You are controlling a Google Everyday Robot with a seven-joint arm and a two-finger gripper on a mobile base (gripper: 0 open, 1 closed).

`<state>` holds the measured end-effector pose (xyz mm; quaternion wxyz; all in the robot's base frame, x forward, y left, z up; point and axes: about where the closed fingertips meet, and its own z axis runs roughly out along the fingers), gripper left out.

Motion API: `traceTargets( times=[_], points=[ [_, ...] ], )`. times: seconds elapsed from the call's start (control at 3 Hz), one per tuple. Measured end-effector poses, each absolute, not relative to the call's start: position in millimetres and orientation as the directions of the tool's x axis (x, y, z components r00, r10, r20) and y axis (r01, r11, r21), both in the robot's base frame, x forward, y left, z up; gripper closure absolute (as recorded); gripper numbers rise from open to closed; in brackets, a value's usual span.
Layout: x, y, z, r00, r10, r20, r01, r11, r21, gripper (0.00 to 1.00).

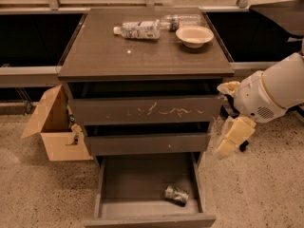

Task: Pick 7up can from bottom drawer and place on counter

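Note:
The 7up can [176, 194] lies on its side, dented, near the front right of the open bottom drawer [118, 184], on its grey floor. The counter [142, 51] is the dark glossy top of the cabinet. My gripper [229, 142] hangs at the end of the white arm, just right of the cabinet, level with the middle drawer front. It is above and to the right of the can and holds nothing that I can see.
Two clear plastic bottles [137, 29] lie at the back of the counter beside a cream bowl [194, 35]. An open cardboard box [53, 127] stands on the floor left of the cabinet. The scratched top drawer [147, 110] is slightly open.

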<state>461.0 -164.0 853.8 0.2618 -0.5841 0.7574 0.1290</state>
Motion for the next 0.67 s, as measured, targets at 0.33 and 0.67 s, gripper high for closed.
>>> traceTargets(
  times=[0.33,0.67],
  points=[
    [471.8,-139.2,803.7,-0.109,-0.815,-0.569,-0.978,0.192,-0.088,0.00],
    [479.8,-122.4,763.8,-0.063,-0.803,-0.592,-0.989,0.131,-0.072,0.00]
  ],
)
